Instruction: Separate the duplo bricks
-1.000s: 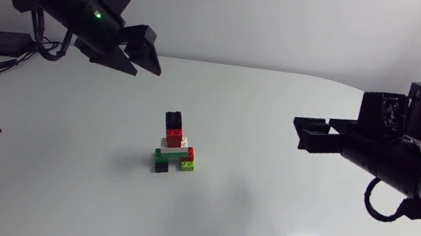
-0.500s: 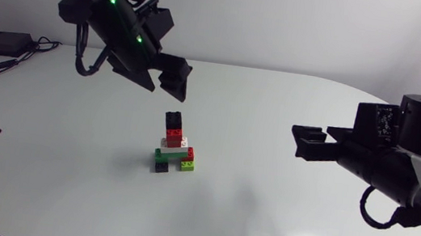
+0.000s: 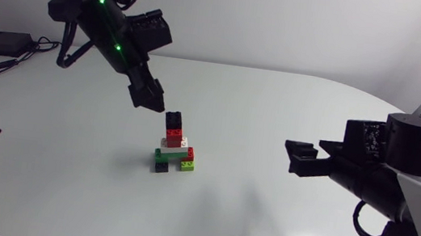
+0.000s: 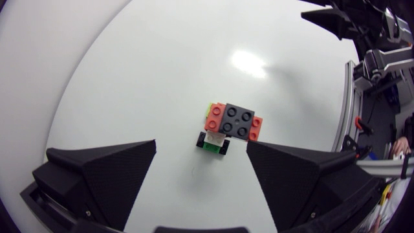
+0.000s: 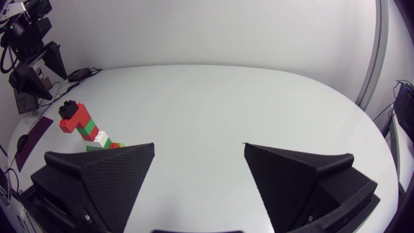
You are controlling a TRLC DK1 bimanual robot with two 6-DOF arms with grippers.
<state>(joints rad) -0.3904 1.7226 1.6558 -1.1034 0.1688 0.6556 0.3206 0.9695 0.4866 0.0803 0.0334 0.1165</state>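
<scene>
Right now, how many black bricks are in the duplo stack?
2: the top black brick caps the stack; the base black brick sits at its foot. More may be hidden.

The left arm is slanting down from the far left toward the middle, its jaws standing open and pointing downward. The right arm is lying level at the near right, its jaws standing open and pointing left.

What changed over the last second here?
The left gripper swung in from the far left and came down, open, just above the black top brick of the brick stack. The right gripper, open, drifted only slightly. The stack stayed put, untouched.
</scene>
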